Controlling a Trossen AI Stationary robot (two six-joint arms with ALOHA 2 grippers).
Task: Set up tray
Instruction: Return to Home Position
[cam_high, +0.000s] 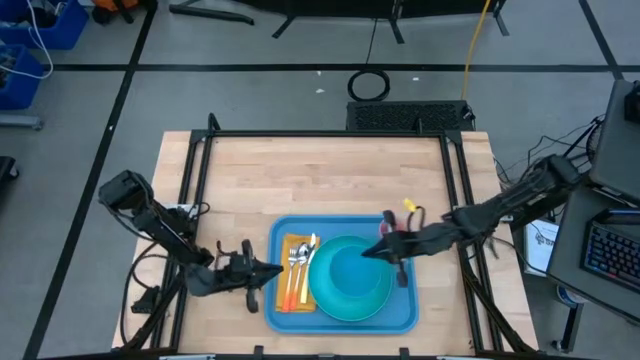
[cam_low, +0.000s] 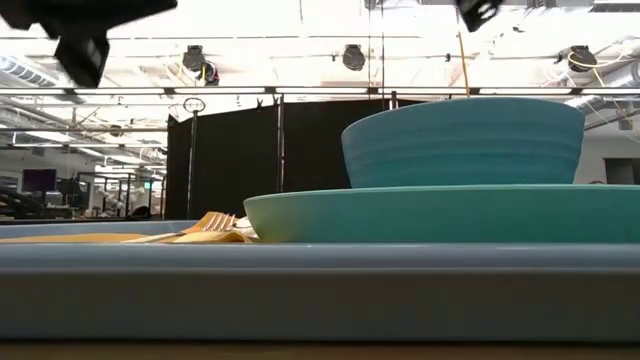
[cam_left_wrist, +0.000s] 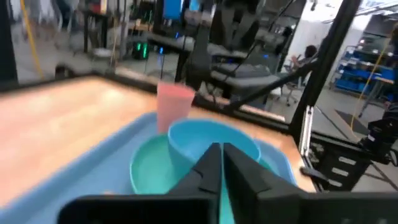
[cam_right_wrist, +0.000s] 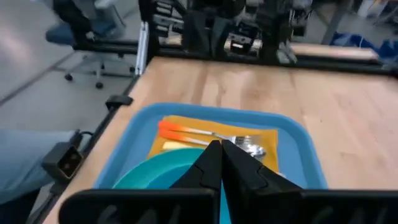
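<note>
Tray set-up, late stage. The left gripper (cam_high: 268, 271) is over the table with its jaws pressed together and empty; the tray (cam_high: 405, 315) begins directly ahead of its tips, rim first. Just beyond that rim lies the yellow napkin (cam_high: 288, 248), carrying the orange-handled cutlery (cam_high: 298, 272) side by side.

The right gripper (cam_high: 372, 251) comes in from the opposite side, its jaws likewise together and holding nothing. It is raised over the tray, with the teal plate (cam_low: 440, 215) beneath and ahead of its tips. The teal bowl (cam_low: 462, 140) stands on that plate. A pink cup (cam_left_wrist: 175, 102) stands on the tray beyond the bowl as seen from the left jaws, close beside the right gripper.

Judged from this layout, the setting looks complete: plate, bowl, cup, napkin and cutlery all sit inside the tray's rim, and the tray itself rests flat on the wooden table (cam_high: 330, 180). Neither gripper touches any item. What appears to be left is only for both arms to draw clear of the tray without brushing the cup or the cutlery
</note>
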